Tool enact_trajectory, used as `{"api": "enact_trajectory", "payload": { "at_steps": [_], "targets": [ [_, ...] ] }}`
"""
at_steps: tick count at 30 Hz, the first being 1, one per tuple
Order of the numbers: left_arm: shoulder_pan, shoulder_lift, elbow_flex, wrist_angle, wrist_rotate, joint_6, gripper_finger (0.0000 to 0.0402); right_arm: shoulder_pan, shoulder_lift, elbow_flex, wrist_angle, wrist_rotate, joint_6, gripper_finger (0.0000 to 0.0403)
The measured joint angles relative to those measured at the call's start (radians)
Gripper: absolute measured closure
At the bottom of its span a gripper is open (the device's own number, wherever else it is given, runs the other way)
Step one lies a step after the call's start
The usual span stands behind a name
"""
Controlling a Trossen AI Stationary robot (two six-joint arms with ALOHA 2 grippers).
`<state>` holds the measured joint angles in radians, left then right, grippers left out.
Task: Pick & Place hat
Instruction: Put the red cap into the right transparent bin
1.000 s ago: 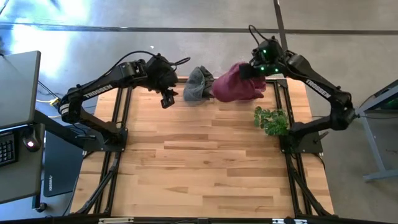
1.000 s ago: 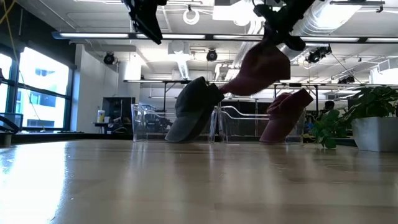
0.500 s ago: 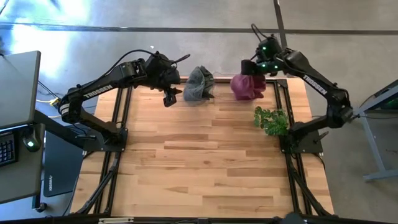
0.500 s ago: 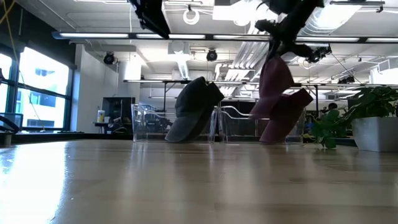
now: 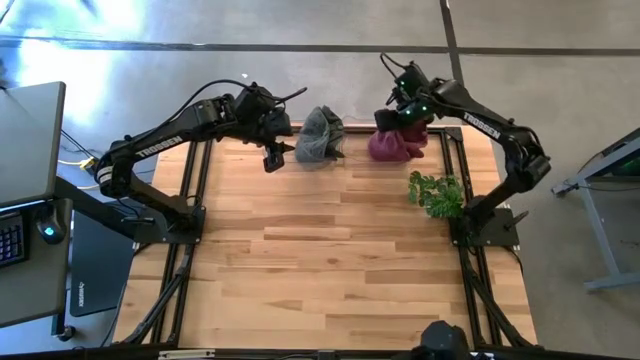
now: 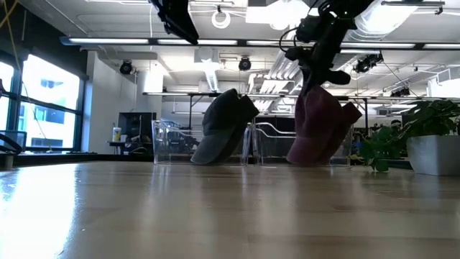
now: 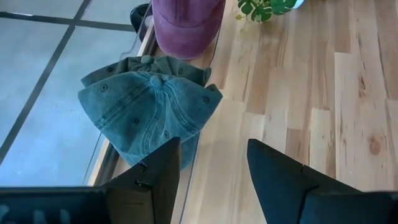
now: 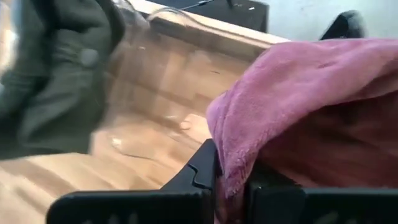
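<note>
Left gripper: raised above the far left part of the table, fingers spread apart with nothing between them; in the left wrist view the two dark fingers frame bare wood just beside the grey-green cap.

Grey-green cap: at the far edge of the table, left of centre, leaning against a clear plastic rack that runs along that edge. Low view shows it tilted, crown upward. Left wrist view shows a second cap of the same colour tucked behind it.

Maroon hat: at the far edge, right of the grey-green cap and near it, hanging down to the rack line in the low view. A second maroon piece appears to sit just behind it, though the low view is too dim to be sure.

Right gripper: directly over the maroon hat, fingers closed tight on a fold of its fabric, as the right wrist view shows.

Potted plant: on the table's right edge, nearer than the hats, apart from them.
</note>
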<state>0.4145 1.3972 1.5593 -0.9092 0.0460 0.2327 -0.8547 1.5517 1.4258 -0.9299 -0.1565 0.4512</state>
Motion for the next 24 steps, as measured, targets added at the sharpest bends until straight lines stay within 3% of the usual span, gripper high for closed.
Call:
{"api": "enact_trajectory", "payload": {
  "at_steps": [5, 12, 16, 24],
  "targets": [
    [0.0, 0.0, 0.0, 0.0, 0.0, -0.001, 0.0223, -0.003, 0.01, 0.0, -0.015, 0.09, -0.055, 0.0377],
    [0.0, 0.0, 0.0, 0.0, 0.0, -0.001, 0.0223, -0.012, 0.053, 0.0, -0.041, 0.15, -0.077, 0.0268],
    [0.0, 0.0, 0.0, -0.009, 0.0, -0.002, 0.0223, -0.059, 0.033, 0.014, -0.101, 0.128, -0.083, 0.022],
    [0.0, 0.0, 0.0, -0.014, 0.0, -0.01, 0.0223, -0.124, -0.021, 0.224, -0.234, 0.157, -0.058, 0.0205]
  ]
}}
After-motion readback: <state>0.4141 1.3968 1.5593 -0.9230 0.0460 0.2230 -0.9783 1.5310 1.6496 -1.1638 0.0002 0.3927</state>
